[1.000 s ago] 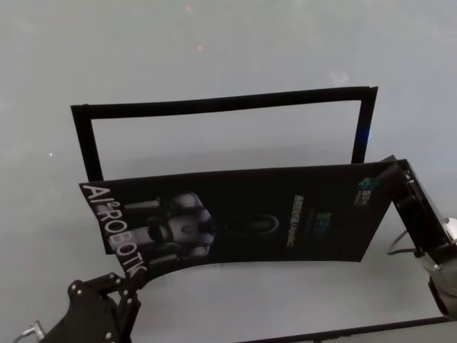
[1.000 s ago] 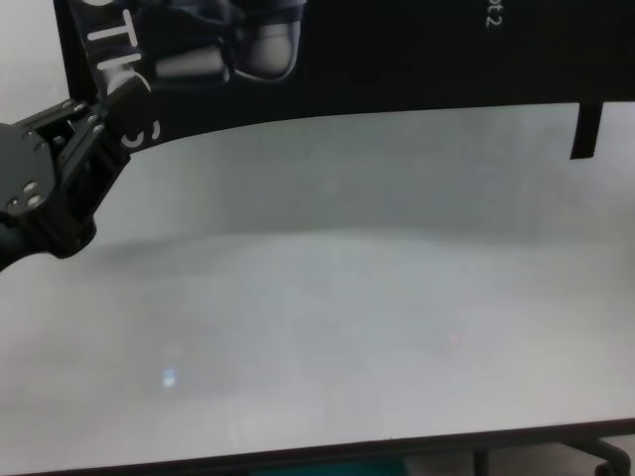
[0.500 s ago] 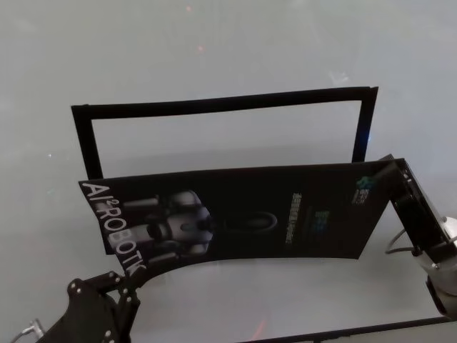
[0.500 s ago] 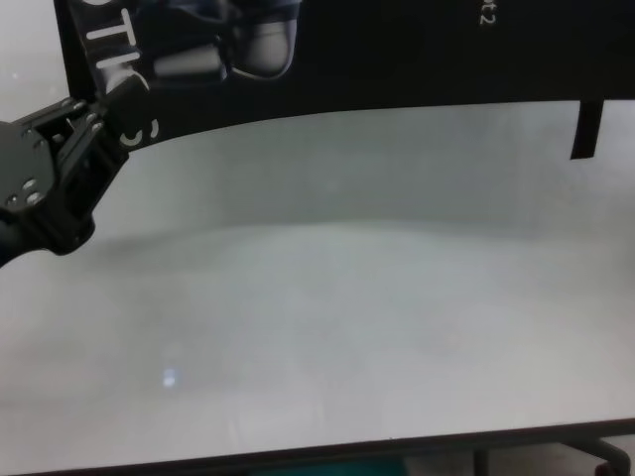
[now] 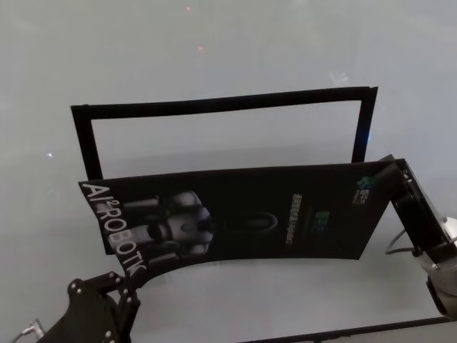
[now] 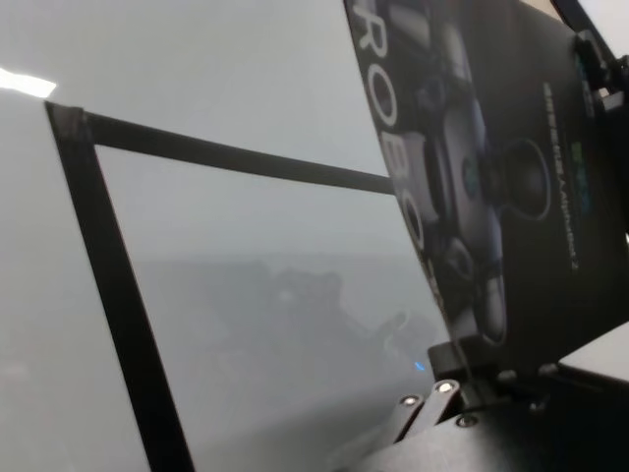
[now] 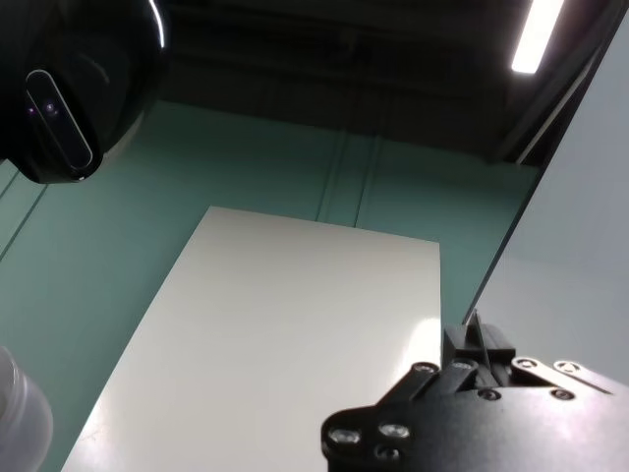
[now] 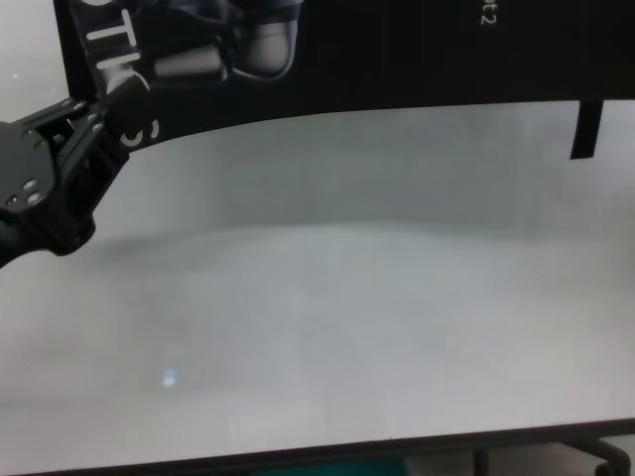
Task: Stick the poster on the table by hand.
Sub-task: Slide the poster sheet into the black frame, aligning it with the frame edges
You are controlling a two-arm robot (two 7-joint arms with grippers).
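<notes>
Black and studded with small silver screws, the left gripper (image 5: 118, 280) sits at about seven o'clock in the head view, low over the near part of the table (image 5: 214, 43). Its fingers are pressed together on the near left corner of the poster (image 5: 243, 214), just below the big white letters; the chest view shows the same pinch, the left gripper (image 8: 99, 124) closed on the sheet's lower left corner where the poster (image 8: 397, 50) curves upward. In the left wrist view the poster (image 6: 501, 197) rises from the left gripper (image 6: 457, 379), the printed grey-white robot facing the camera.

The glossy sheet hangs in the air between the two arms, sagging in a shallow curve, its print side toward the robot. It spans the middle of the table from roughly nine o'clock to three o'clock and is not lying flat on the white top. Beyond it, toward twelve o'clock, black tape strips (image 5: 221, 103) lie on the table as three sides of a rectangle; the poster's far edge overlaps the lower ends of the side strips in the head view.

At about four o'clock the right gripper (image 5: 391, 171) grips the poster's far right corner, fingers clamped on the edge beside the small coloured logo. The right wrist view shows the right gripper (image 7: 474, 359) nipping a thin edge, with a ceiling above.
</notes>
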